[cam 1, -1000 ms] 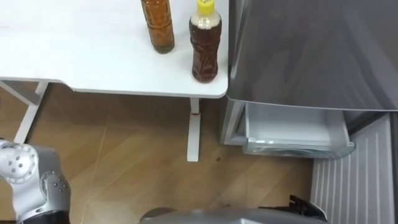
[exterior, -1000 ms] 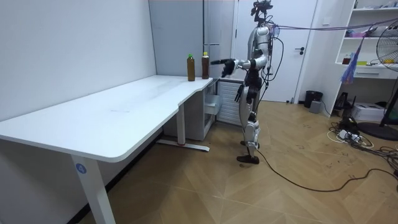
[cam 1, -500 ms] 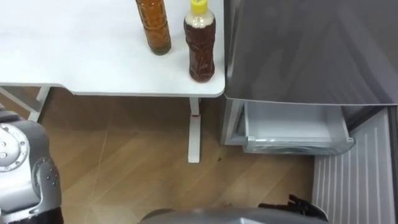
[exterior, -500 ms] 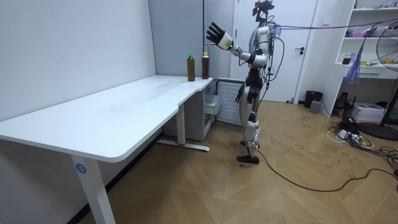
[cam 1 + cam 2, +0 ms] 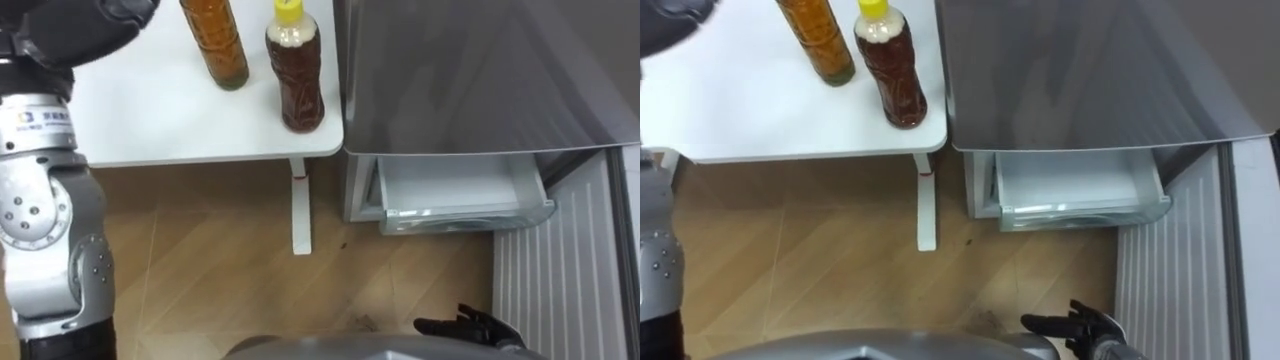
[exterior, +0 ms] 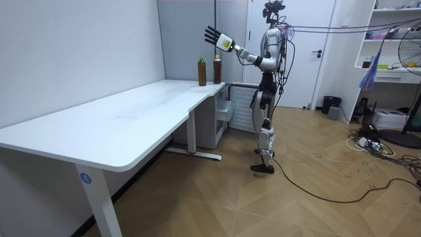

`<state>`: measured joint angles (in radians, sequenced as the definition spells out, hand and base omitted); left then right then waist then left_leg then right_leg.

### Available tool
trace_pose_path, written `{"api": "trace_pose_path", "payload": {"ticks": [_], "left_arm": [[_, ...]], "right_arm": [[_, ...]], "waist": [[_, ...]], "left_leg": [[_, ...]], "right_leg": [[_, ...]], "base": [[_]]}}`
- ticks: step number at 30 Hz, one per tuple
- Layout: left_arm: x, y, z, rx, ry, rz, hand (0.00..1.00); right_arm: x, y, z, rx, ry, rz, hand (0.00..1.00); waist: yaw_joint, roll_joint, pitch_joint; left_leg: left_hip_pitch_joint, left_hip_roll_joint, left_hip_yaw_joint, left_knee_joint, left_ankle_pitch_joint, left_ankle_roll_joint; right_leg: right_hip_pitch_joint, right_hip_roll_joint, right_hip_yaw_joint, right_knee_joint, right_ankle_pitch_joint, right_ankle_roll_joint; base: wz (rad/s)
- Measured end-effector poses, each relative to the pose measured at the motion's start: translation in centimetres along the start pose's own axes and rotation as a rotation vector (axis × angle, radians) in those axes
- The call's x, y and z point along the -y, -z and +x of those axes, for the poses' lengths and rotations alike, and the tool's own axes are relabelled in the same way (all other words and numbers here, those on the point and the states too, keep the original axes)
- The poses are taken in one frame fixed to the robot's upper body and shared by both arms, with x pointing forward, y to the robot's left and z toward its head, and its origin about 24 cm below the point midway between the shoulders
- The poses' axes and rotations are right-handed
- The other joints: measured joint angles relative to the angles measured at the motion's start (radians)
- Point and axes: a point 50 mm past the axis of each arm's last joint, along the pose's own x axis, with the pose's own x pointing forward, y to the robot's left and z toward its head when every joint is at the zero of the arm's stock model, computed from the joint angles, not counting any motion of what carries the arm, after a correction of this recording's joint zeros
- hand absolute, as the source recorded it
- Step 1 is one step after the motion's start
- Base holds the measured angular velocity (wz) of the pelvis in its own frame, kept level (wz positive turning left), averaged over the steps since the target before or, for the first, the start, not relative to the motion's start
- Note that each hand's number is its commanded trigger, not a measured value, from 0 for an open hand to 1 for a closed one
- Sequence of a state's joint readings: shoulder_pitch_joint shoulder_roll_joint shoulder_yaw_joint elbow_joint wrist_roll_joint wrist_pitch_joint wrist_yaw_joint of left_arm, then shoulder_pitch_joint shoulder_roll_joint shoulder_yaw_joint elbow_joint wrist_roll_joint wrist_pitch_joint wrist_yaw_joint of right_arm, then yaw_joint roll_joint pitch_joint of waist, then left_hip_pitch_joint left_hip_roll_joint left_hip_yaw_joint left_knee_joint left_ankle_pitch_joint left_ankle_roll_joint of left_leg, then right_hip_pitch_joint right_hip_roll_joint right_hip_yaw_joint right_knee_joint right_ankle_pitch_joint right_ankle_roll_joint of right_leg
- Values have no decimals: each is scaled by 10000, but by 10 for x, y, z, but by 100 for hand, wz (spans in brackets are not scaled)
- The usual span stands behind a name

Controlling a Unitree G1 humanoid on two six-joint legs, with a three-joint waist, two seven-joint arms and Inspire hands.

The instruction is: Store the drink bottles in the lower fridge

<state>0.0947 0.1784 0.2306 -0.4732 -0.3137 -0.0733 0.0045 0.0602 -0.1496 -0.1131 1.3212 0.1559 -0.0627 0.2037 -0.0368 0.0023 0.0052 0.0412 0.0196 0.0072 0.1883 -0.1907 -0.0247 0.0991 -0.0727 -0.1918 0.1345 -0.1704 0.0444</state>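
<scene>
Two drinks stand at the right corner of the white table (image 5: 150, 115): an amber bottle (image 5: 215, 45) and, to its right, a dark tea bottle with a yellow cap (image 5: 293, 75). The grey fridge (image 5: 480, 70) is right beside the table. Its lower drawer (image 5: 455, 185) is pulled out and holds nothing. My left hand (image 6: 212, 36) is raised above the table with fingers spread, left of the bottles and touching neither. Its dark back shows at the top left (image 5: 70, 25). My right hand (image 5: 470, 328) hangs low by my body, fingers relaxed and holding nothing.
A ribbed white panel (image 5: 560, 270) runs along the floor right of the drawer. The table's white leg (image 5: 300, 215) stands on wooden floor just left of the fridge. I stand in front of the fridge, at the table's end.
My left arm has swung up from chest height to above the table, and the hand now reaches in at the top left. The view has shifted, so everything sits further left.
</scene>
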Motion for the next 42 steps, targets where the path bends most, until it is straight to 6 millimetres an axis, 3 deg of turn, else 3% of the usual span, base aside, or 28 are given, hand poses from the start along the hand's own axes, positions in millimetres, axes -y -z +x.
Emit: {"api": "trace_pose_path", "payload": {"ticks": [20,42], "left_arm": [[30,7,-2,-525,2659,-626,0],[39,27,-6,-1697,2923,-989,0]], "right_arm": [[-1,0,1,-126,370,216,0],[-2,-3,2,-145,372,54,0]], "waist": [[-169,9,-8],[-241,-19,11]], "left_leg": [[172,23,176,-9,-7,12],[53,26,190,35,-8,12]], "right_leg": [[48,30,245,60,0,0],[51,32,212,40,1,-3]], "base": [[-1],[0]]}}
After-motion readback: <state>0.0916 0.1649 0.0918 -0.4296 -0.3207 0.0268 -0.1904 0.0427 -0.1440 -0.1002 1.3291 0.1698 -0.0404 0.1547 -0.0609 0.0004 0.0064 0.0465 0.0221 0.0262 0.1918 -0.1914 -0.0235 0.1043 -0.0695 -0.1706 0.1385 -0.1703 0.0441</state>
